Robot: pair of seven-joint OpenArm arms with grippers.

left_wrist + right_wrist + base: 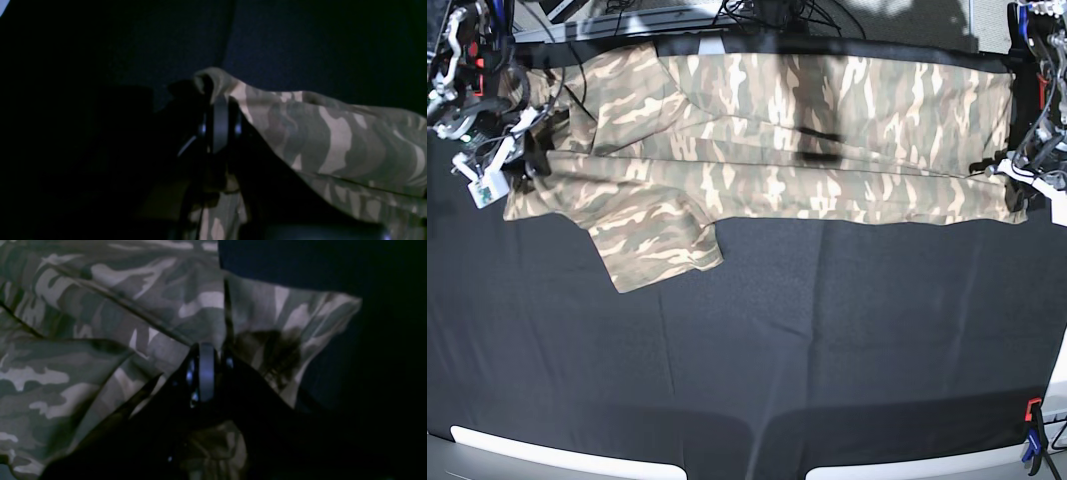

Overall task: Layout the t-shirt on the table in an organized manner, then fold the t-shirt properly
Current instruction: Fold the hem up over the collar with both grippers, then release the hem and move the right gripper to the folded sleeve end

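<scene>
The camouflage t-shirt (807,130) lies stretched in a long band along the far side of the black table (777,350), one sleeve (652,245) pointing toward the front. At the band's right end in the base view, my left gripper (1012,172) is shut on the cloth. The left wrist view shows its tips (218,100) pinching a raised corner of the t-shirt (333,140). At the band's other end, my right gripper (530,160) is shut on the t-shirt (100,323), its tips (206,351) buried in a fold beside a sleeve.
A red and blue clamp (1033,420) grips the table's front right corner. Cables and equipment (757,15) crowd the back edge just behind the shirt. White strips (557,450) run along the front edge. Black cloth spreads wide in front of the shirt.
</scene>
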